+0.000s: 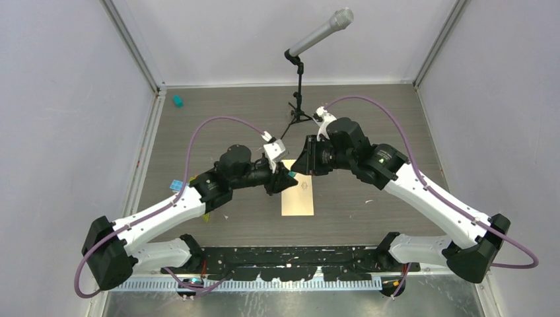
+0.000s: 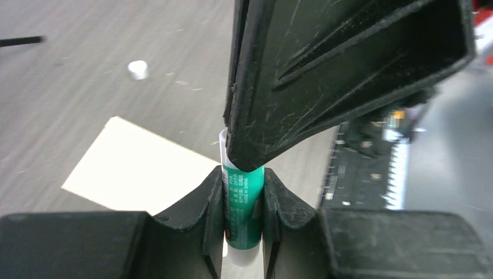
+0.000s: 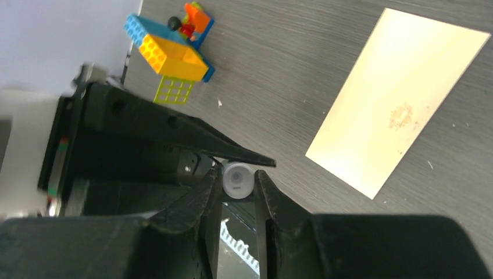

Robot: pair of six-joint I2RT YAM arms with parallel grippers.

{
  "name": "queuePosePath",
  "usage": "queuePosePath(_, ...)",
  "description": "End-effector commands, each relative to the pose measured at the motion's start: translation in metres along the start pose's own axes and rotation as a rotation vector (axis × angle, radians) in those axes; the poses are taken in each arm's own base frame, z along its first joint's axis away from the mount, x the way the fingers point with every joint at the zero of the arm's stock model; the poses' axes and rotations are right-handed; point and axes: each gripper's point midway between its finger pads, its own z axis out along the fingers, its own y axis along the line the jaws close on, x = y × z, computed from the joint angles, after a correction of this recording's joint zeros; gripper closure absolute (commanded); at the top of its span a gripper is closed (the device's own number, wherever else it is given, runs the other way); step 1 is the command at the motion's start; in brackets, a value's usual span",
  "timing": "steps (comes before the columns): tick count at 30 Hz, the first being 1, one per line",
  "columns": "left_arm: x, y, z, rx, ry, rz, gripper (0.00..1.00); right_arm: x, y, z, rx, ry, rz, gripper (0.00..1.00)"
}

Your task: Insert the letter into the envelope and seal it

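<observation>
The envelope (image 1: 298, 198) lies flat in the middle of the table (image 1: 370, 125), a little nearer the near edge than the far one. Its marked face is up and nothing pins it down. The letter does not show as a separate sheet, and I cannot tell whether it is already inside. Both arms meet well above the envelope's far end. The left claw (image 2: 243, 195) is clamped on the green body of a glue stick (image 2: 243, 212), and the right claw (image 3: 238, 185) is closed on the stick's white end (image 3: 237, 179), probably the cap. The likely step is pulling the two apart, and that is where trouble would start. If the arms do not pull along the tube's axis, the smooth barrel could twist or slide through the left claw's narrow hold. A cap that gives way suddenly could jerk either arm, and the stick could drop onto the envelope and knock it askew. Later, glue dragged over loose, light paper could shift or wrinkle it, since neither claw is free to hold it. Sealing before the letter is confirmed inside would spoil the task. The toy bricks (image 3: 168, 52) by the left edge sit well apart and look harmless.
</observation>
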Motion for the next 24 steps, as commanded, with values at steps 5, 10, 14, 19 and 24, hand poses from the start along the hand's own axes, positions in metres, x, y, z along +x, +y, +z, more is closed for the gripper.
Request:
queuePosePath(5,-0.063,-0.082,-0.034,0.482,-0.203,-0.131,1.0,0.025,0.044,-0.041,-0.318,0.09,-0.262,0.87)
queuePosePath(10,-0.053,-0.057,-0.027,0.321,-0.183,-0.117,1.0,0.02,0.042,-0.044,-0.28,0.082,-0.225,0.61)
queuePosePath(14,-0.042,-0.017,-0.022,0.068,-0.138,-0.027,1.0,0.001,0.031,-0.039,-0.148,0.017,-0.12,0.35)
queuePosePath(19,-0.036,0.025,-0.022,-0.199,-0.116,0.076,1.0,-0.013,0.02,-0.024,-0.038,-0.049,0.067,0.37)
queuePosePath(24,-0.033,0.03,-0.017,-0.296,-0.081,0.203,1.0,-0.017,0.011,-0.014,0.01,-0.087,0.136,0.42)
